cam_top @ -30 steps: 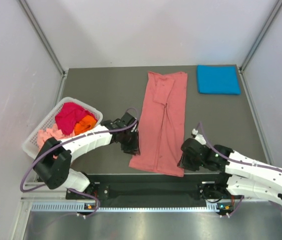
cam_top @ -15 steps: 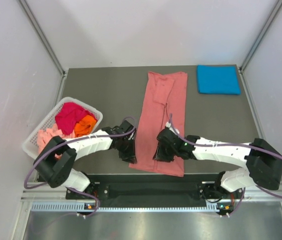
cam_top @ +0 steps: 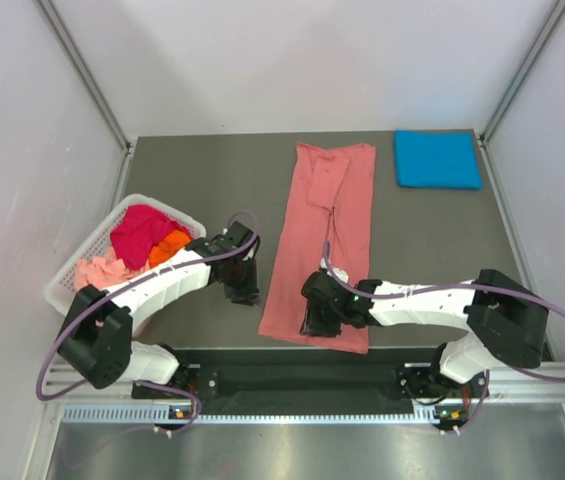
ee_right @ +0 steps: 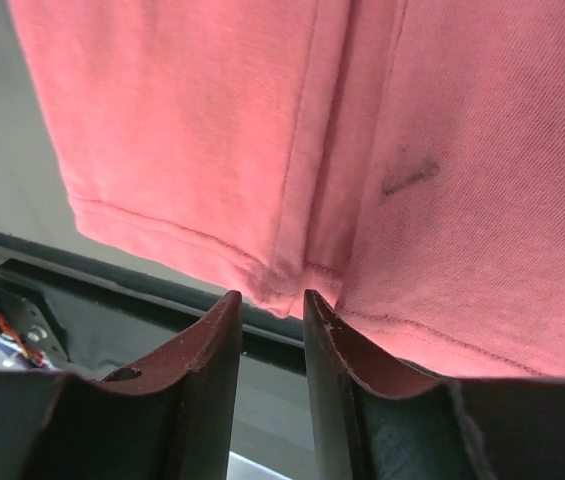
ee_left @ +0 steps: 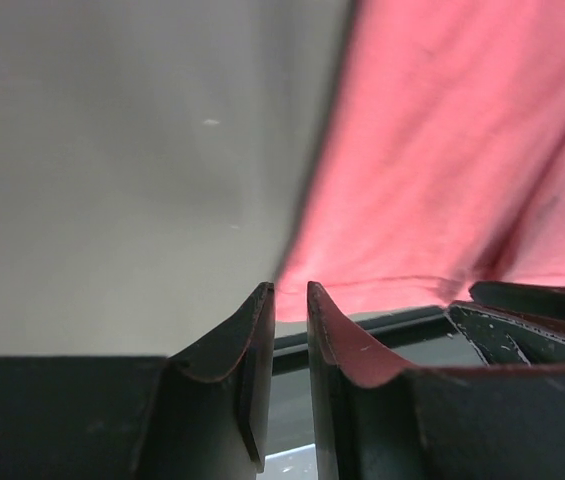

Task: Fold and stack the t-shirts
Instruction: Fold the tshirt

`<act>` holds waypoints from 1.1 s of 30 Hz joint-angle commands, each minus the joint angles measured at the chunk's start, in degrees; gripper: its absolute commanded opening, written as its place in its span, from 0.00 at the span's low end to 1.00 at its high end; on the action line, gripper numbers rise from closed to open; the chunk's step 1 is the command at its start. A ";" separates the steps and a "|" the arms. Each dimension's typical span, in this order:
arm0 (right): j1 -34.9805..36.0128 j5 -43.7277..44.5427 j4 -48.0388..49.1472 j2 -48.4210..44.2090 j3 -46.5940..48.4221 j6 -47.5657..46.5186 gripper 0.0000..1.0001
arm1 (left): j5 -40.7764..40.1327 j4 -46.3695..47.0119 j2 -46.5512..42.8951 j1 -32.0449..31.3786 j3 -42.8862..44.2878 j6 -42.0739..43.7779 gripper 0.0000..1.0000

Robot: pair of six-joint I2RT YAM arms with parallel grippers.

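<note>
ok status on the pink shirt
Left gripper slightly open, empty, beside salmon shirt. Right gripper slightly open at its near hem. Shirt lies in a long strip, nothing blocking.

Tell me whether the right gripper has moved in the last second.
Yes. The right gripper swung left along the table, from beside the near right corner of the salmon-pink t-shirt to over its hem.

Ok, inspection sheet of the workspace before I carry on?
Surface: dark grey table, no spills seen.
Job's things: salmon shirt in a long strip mid-table; blue shirt folded at far right corner; magenta shirt, orange shirt and pale pink shirt bunched in white basket.
Clutter: basket at left edge; nothing else seen.
Grippers: left gripper slightly open, empty, beside strip's left edge; right gripper slightly open at its near hem.
Cables: purple cable loops along each arm.
Surroundings: white walls, metal frame posts.
</note>
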 commanded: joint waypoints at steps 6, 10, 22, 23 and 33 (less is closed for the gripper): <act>1.76 1.35 1.03 2.76 1.25 1.74 0.30 | -0.73 -2.10 -1.84 2.70 0.93 2.98 0.25; 1.84 1.70 1.64 2.24 0.90 1.66 0.20 | -0.02 -1.04 -1.66 2.78 -0.21 2.89 0.25; 2.28 3.37 -1.34 -4.18 -1.74 2.27 0.00 | 6.47 3.17 -1.22 2.70 -2.23 2.37 0.25; 2.37 3.46 -1.00 -4.18 -2.09 2.45 0.00 | 7.18 3.79 -1.13 2.70 -2.67 2.10 0.25; 2.64 4.16 -0.03 -2.51 -4.03 2.01 0.00 | 15.36 16.18 -0.35 -0.64 -9.18 -2.20 0.25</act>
